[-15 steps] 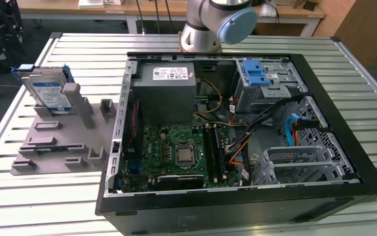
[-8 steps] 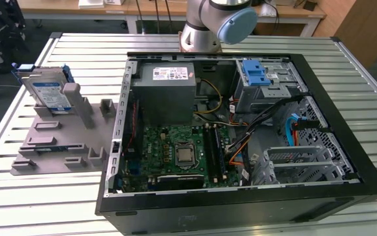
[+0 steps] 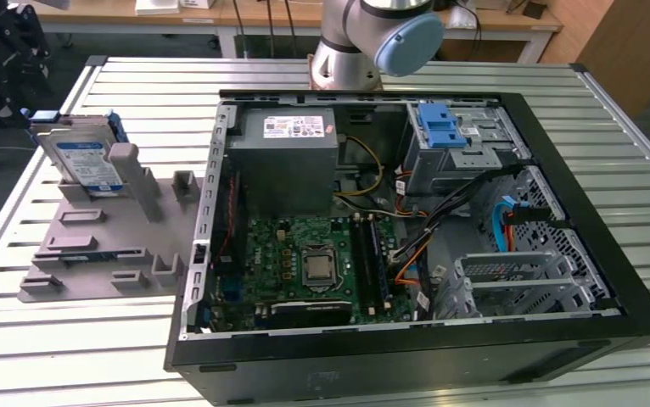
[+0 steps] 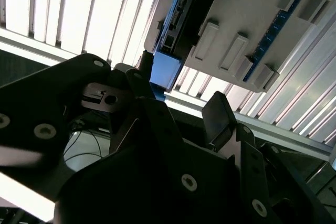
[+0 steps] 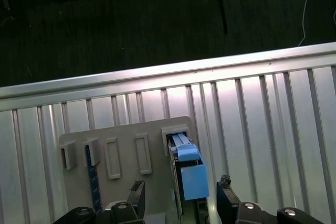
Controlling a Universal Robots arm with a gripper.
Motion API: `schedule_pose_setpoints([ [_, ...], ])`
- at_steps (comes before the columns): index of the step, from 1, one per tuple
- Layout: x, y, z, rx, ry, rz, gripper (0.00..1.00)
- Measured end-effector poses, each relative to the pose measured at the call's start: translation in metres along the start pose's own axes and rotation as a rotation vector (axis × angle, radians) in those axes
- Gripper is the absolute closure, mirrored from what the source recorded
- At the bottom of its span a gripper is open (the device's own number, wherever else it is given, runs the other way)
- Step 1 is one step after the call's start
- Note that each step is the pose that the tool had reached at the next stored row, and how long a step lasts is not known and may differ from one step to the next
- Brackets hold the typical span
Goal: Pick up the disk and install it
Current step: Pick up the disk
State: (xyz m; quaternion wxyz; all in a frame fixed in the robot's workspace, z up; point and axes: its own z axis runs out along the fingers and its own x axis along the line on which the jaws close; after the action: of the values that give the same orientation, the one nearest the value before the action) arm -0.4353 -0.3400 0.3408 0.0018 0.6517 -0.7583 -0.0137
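Note:
The disk is a silver drive with a blue-and-white label and a blue frame. It stands on edge in a grey holder on the table, at the exterior view's left. My dark gripper hangs just off the disk's upper end. In the first wrist view the gripper is open. Its two black fingertips stand on either side of the disk's blue end, with a gap on each side. The second wrist view shows the same blue end just beyond the open gripper.
An open black computer case lies on the slatted metal table, with a motherboard, a grey power supply and a drive bay with a blue clip. The holder sits close to the table's edge, with dark floor beyond.

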Motion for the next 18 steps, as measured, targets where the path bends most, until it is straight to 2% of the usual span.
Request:
schedule_pose_setpoints([
  [13,-0.0001,-0.0001,0.0006,-0.0001,-0.0004,0.000,0.36],
  [18,-0.0016,0.0001,0.0060,0.0002,0.0012,0.000,0.36],
])
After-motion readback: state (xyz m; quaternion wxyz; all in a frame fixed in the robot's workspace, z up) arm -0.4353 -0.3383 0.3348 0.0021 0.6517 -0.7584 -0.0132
